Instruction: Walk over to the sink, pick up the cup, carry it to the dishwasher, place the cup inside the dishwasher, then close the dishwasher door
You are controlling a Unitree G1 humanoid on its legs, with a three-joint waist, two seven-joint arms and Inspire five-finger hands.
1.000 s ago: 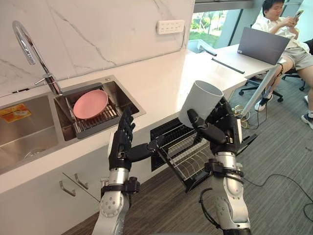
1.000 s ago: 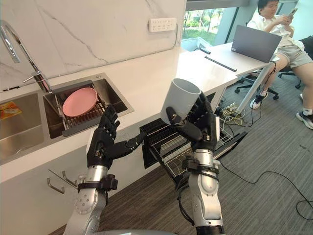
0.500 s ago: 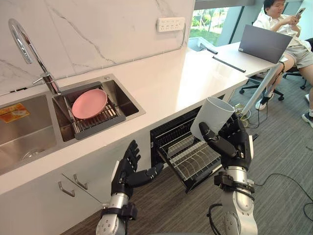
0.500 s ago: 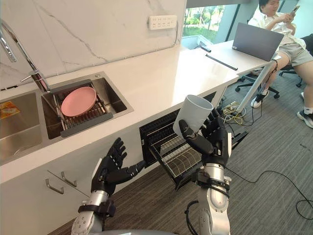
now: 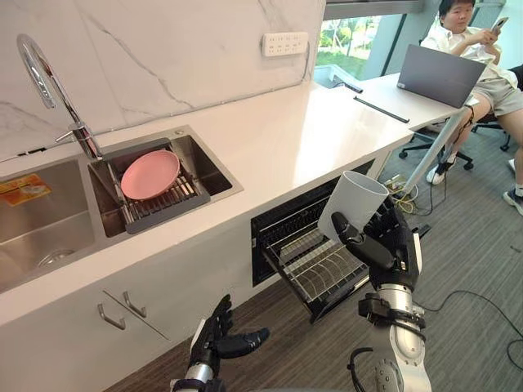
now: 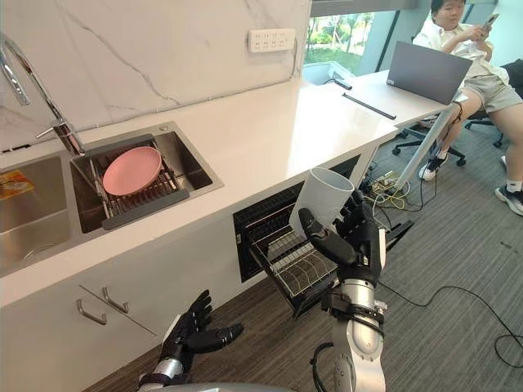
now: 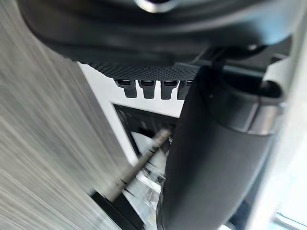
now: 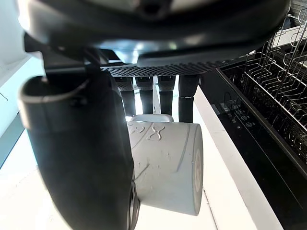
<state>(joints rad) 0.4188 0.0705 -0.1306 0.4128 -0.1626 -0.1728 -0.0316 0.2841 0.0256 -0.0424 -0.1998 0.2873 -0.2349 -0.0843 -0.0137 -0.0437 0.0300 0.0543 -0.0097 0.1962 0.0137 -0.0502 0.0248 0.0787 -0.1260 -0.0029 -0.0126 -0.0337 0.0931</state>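
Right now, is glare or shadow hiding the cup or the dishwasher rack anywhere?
Left eye view: cup evenly lit, rack readable, dishwasher cavity behind it dark. Right wrist view: white surface behind the cup washed out; the right hand covers part of the cup.

Fig.: marble wall [image 5: 163,49] & white counter [image 5: 286,131] beyond right hand [image 5: 392,245]; grey striped carpet [image 5: 482,253] beneath; window [image 5: 347,37], desk [image 5: 417,102] farther off.
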